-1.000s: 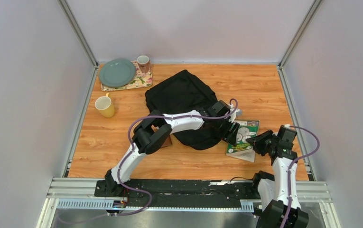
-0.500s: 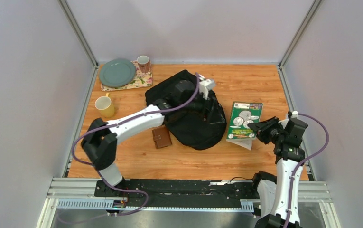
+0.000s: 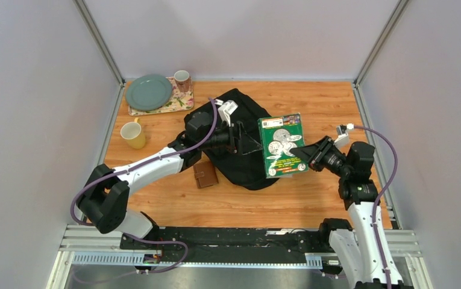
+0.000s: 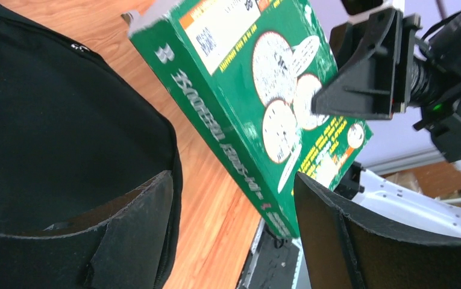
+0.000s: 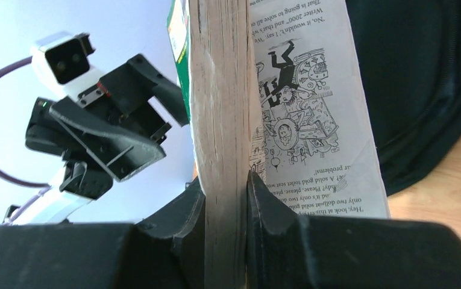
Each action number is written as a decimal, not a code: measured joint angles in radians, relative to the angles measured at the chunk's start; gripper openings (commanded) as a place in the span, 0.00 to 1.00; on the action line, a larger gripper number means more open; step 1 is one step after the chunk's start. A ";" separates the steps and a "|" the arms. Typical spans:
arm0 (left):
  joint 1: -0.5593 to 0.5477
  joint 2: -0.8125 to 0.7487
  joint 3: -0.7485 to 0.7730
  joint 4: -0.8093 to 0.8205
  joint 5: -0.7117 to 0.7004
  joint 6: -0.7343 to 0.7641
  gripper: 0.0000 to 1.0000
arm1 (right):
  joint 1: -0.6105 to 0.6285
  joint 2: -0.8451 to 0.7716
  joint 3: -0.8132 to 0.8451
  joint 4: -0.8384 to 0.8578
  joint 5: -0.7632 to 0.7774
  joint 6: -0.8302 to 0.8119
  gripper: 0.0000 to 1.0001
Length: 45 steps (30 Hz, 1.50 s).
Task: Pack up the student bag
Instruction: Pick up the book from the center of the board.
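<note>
Wood table [image 3: 336, 108]: orange-brown grain boards, matt, filling the floor of the cell from the back wall to the rail.
Walls: pale grey panels at the left [image 3: 29, 120], back [image 3: 240, 36] and right [image 3: 432, 108], plain and evenly lit.
Posts: two slanting aluminium posts [image 3: 98, 39] rise from the back corners of the table.
Rail [image 3: 234, 238]: black plate on aluminium bars along the near edge, carrying both arm bases.
Bag [image 3: 246, 174]: black, soft, lying flat at the middle of the table, partly under the left arm.
Left gripper [image 4: 232, 176]: over the bag's upper part, jaws spread wide and holding nothing; in its wrist view the book shows through the gap.
Right gripper [image 5: 225, 192]: clenched on the book at its page edge, one finger on either side of the block.
Book [image 3: 282, 144]: green cover with white drawings, lifted off the table and tilted, above the bag's right edge, between the two grippers.
Wallet [image 3: 205, 174]: brown, flat on the wood, touching the bag's left lower edge.
Yellow mug [image 3: 133, 135]: upright near the left wall, apart from the bag.
Mat [image 3: 176, 103]: flowered, in the back left corner.
Plate [image 3: 149, 91]: grey-green, on the mat's left part.
Pink mug [image 3: 182, 78]: upright at the mat's back right corner, just beside the plate.
Cables: purple, looping along each arm.
</note>
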State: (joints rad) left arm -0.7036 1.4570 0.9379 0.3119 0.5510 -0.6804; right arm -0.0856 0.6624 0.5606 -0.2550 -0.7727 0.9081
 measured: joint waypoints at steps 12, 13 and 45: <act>0.024 -0.029 -0.069 0.151 -0.033 -0.103 0.82 | 0.116 0.130 -0.018 0.167 -0.037 0.070 0.00; 0.026 -0.032 -0.072 0.152 -0.035 -0.103 0.82 | 0.116 0.131 -0.017 0.171 -0.042 0.072 0.00; 0.052 0.097 -0.075 0.355 0.203 -0.282 0.00 | 0.201 0.162 -0.039 0.257 -0.161 0.041 0.22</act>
State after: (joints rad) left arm -0.6518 1.5539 0.8627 0.6666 0.7544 -0.9623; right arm 0.1158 0.8246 0.5220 0.0017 -0.9333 0.9489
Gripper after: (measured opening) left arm 0.328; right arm 0.240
